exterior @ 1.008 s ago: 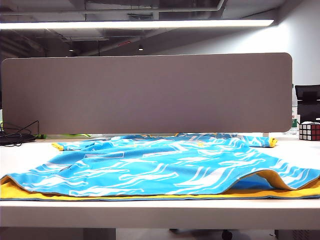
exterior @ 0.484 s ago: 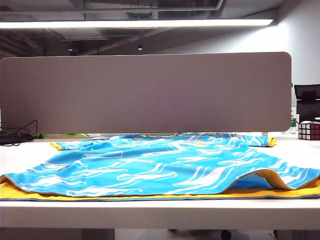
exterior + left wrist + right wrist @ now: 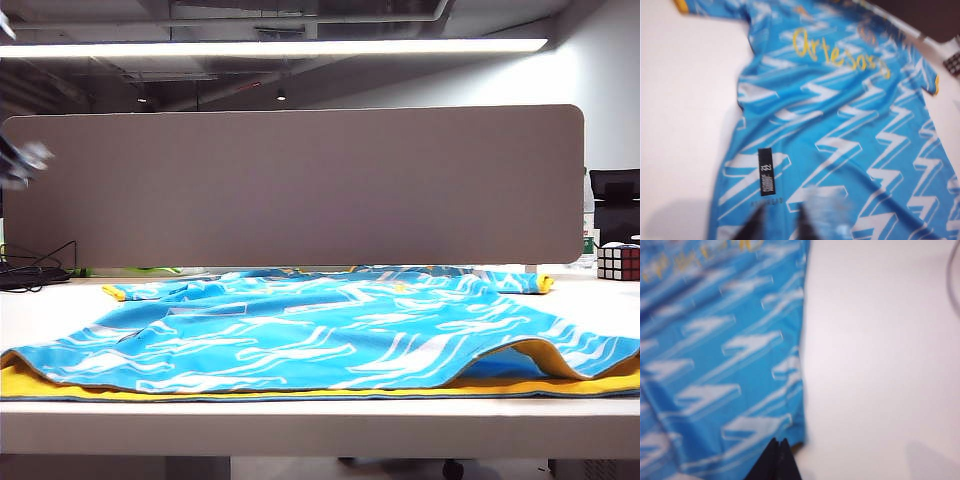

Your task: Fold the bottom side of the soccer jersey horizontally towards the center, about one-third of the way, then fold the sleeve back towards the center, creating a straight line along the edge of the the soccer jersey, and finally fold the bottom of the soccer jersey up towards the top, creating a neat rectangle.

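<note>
Left fingers (image 3: 780, 227) slightly parted, right fingers (image 3: 777, 460) pressed together; both empty, above the sky-blue, white-streaked fabric soccer jersey (image 3: 320, 335). It lies flat, long axis running back from the white table's (image 3: 320, 425) front edge. Right fingers hang over its side edge.

The soccer jersey (image 3: 320, 335) lies flat across most of the white table (image 3: 300, 425), low enough to pass over anywhere. Behind the jersey a tall grey partition (image 3: 295, 185) walls off the far edge. Bare tabletop lies left of the jersey, up to black cables (image 3: 35, 270) by the partition's foot; right of it stands a puzzle cube (image 3: 618, 262). The left gripper (image 3: 780, 225), fingers slightly parted, and right gripper (image 3: 777, 460), fingers together, hang over the jersey's side edges.
</note>
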### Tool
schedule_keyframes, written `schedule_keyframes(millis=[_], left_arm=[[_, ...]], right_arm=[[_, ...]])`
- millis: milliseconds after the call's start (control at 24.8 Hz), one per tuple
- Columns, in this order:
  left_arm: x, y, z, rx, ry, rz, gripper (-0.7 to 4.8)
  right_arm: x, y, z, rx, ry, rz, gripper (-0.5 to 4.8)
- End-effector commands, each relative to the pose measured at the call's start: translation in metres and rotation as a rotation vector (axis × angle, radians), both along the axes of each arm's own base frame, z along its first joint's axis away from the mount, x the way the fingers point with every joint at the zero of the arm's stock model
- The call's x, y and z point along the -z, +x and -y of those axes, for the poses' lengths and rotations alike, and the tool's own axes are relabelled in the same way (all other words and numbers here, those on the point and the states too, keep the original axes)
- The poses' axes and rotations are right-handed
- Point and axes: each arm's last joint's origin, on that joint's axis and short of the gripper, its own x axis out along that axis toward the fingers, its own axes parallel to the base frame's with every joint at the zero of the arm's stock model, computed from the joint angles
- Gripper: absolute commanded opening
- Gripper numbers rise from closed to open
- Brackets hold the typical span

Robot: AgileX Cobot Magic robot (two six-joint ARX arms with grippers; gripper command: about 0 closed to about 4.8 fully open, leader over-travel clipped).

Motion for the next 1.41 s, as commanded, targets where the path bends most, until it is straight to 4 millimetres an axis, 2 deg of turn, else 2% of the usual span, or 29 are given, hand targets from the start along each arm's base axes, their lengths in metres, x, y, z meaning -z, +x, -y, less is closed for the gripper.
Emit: schedule_keyframes(millis=[40, 81, 161, 242, 323, 444, 605, 928, 1210, 1331, 1411], left_arm=[[0.011, 0.018, 0.001, 0.074, 0.004, -0.094, 2.13], [0.02, 0.023, -0.001, 0.074, 0.02, -0.143, 2.21], [0.033, 0.027, -0.006, 0.054, 0.013, -0.233, 2.32], [0.046, 0.029, -0.011, 0.048, 0.008, -0.308, 2.94], [0.056, 0.031, -0.011, 0.066, -0.006, -0.361, 3.11], [0.064, 0.034, -0.011, 0.082, -0.022, -0.398, 3.11], [0.08, 0.037, -0.01, 0.121, -0.048, -0.472, 3.11], [0.11, 0.033, -0.003, 0.208, -0.037, -0.648, 3.11], [0.114, 0.026, 0.007, 0.244, 0.058, -0.709, 3.09], [0.116, 0.025, 0.015, 0.264, 0.094, -0.722, 2.68], [0.119, 0.025, 0.019, 0.278, 0.107, -0.734, 2.68]], right_arm=[[0.004, 0.026, 0.006, -0.081, -0.038, -0.198, 1.54], [0.011, 0.041, 0.011, -0.09, 0.006, -0.269, 2.17], [0.026, 0.059, 0.02, -0.101, 0.103, -0.364, 2.28], [0.047, 0.073, 0.026, -0.094, 0.181, -0.451, 2.74], [0.066, 0.081, 0.028, -0.095, 0.217, -0.531, 3.11], [0.084, 0.088, 0.028, -0.121, 0.274, -0.593, 3.39], [0.103, 0.1, 0.025, -0.191, 0.39, -0.601, 3.38], [0.104, 0.107, 0.009, -0.227, 0.376, -0.582, 3.37], [0.104, 0.11, -0.009, -0.248, 0.317, -0.587, 3.32], [0.107, 0.108, -0.012, -0.25, 0.303, -0.593, 3.04], [0.108, 0.107, -0.013, -0.246, 0.291, -0.6, 3.04]])
